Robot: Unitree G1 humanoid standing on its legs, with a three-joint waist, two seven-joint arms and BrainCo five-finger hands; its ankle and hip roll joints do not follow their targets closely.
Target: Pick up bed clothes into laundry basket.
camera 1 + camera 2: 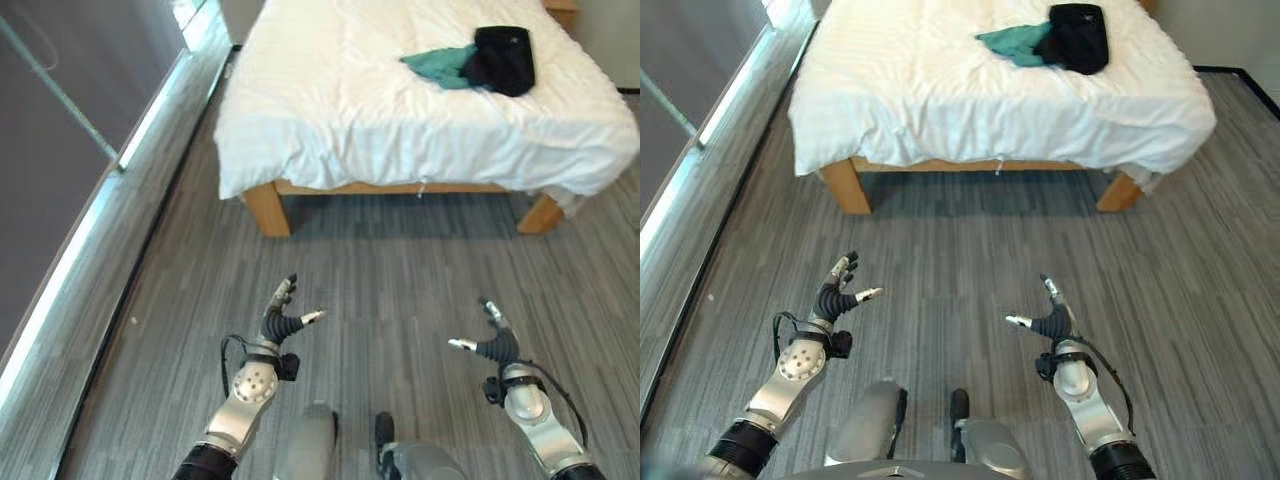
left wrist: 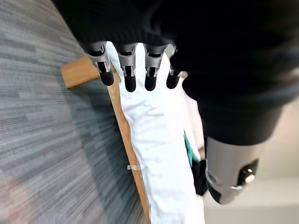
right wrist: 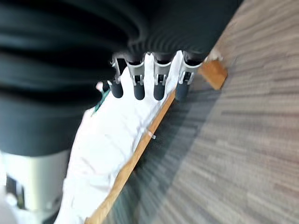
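A big bed point(image 1: 330, 110) with a white sheet stands ahead across the grey floor point(image 1: 400, 270). The clothes lie on its far right side, well apart from both hands, so the right hand point(image 1: 492, 343) looks nearer. A black top point(image 1: 505, 58) touches a green one point(image 1: 440, 65); both look soft and crumpled. The left hand point(image 1: 280, 318) and right hand hold nothing, fingers loose and spread.

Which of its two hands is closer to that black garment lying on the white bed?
Right, slightly. The black garment lies on the bed's far right side; the right hand hangs over the floor roughly below it, the left hand further left. Both are well short.
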